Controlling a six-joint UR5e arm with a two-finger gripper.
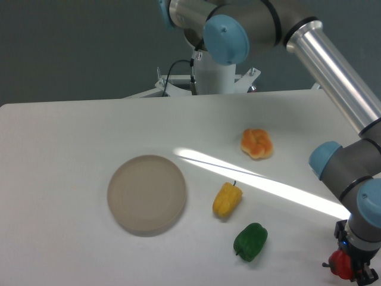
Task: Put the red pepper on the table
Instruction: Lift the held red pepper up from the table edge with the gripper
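Note:
The red pepper (339, 266) is at the bottom right, near the front right corner of the white table (71, 149). It sits between the fingers of my gripper (350, 271), which points down from the wrist above and looks shut on it. The fingers and the frame's edge hide part of the pepper. I cannot tell whether the pepper touches the tabletop.
A round beige-grey plate (146, 193) lies left of centre. A yellow pepper (227, 199) and a green pepper (250, 241) lie in the middle front. An orange bun-like item (257, 143) lies further back. The arm's base (214, 74) stands at the far edge.

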